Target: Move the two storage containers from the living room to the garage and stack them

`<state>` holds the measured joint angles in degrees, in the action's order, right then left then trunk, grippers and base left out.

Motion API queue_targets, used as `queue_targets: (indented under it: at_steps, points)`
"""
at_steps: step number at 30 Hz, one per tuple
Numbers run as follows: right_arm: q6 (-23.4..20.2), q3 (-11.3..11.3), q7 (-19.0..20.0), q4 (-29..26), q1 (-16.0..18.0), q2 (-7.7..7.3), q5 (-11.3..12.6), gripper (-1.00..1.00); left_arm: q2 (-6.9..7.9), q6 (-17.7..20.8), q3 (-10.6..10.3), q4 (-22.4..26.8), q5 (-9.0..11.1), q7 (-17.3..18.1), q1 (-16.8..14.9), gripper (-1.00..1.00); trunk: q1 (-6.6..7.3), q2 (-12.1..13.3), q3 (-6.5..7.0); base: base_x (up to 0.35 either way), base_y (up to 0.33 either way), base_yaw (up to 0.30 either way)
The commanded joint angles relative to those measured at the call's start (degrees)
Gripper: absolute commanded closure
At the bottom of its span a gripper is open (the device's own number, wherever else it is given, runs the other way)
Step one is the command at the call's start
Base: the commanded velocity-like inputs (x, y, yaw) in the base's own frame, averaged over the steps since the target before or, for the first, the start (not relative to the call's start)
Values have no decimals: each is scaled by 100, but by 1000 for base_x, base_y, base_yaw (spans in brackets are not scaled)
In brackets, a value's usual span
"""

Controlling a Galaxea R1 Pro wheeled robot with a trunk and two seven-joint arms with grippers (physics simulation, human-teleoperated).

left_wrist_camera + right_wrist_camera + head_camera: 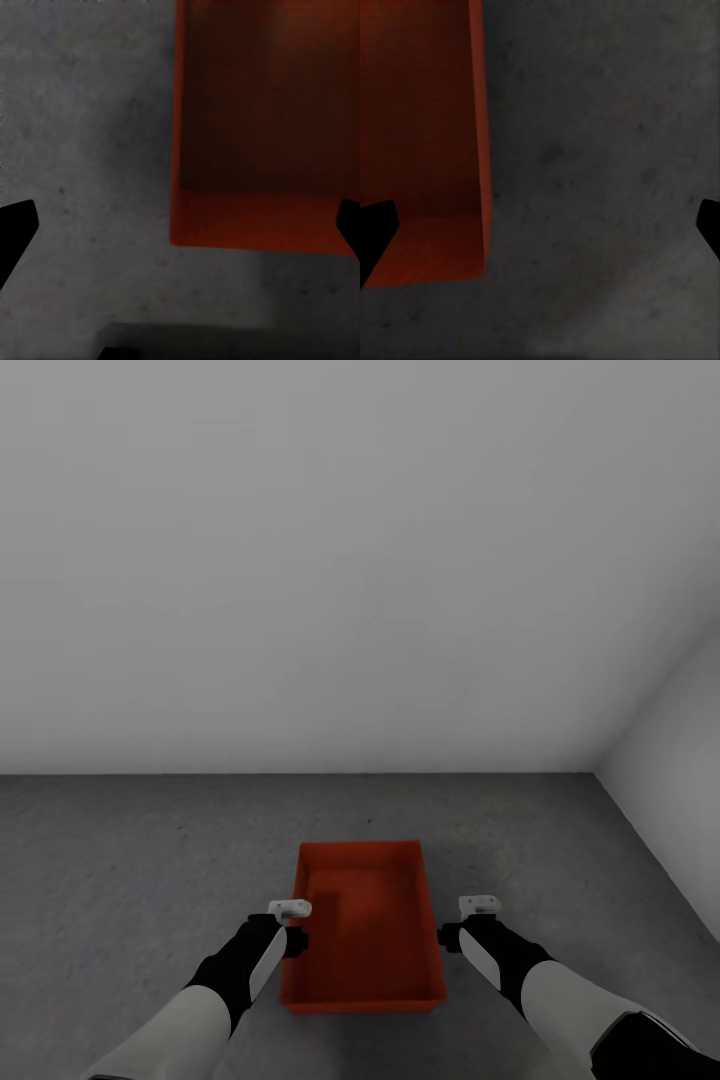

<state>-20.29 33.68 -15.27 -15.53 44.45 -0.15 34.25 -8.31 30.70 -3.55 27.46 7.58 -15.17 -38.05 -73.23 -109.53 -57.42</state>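
One red-orange storage container rests open side up on the dark grey concrete floor of the garage, its inside empty. My left gripper hovers at its left long wall and my right gripper at its right long wall. Both are open. In the left wrist view the left gripper straddles the container wall, one fingertip over the floor. In the right wrist view the right gripper is spread wide beside the container, mostly over bare floor.
A plain pale grey wall runs across the back, a little beyond the container. A second pale wall closes the right side and meets it in a corner. Bare concrete stretches to the left.
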Motion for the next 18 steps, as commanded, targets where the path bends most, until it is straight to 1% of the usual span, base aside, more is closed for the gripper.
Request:
queue_targets:
  at_steps: [1, 16, 18]
  points:
    - [-28, 33, -38, -12, 2, -3, 38, -100, 4, 24, -38, 11, 60, -47, -1, -100, 23, 40, 14, 0, 0, 0]
    - [-28, 33, -46, -12, 2, -3, 38, -100, 4, 24, -39, 14, 60, -47, -1, -100, 353, 641, 283, 0, 0, 0]
    - [-28, 33, -46, -12, 2, -3, 38, -100, 4, 14, -40, 14, 60, -47, -1, -100, 353, 641, 283, 0, 0, 0]
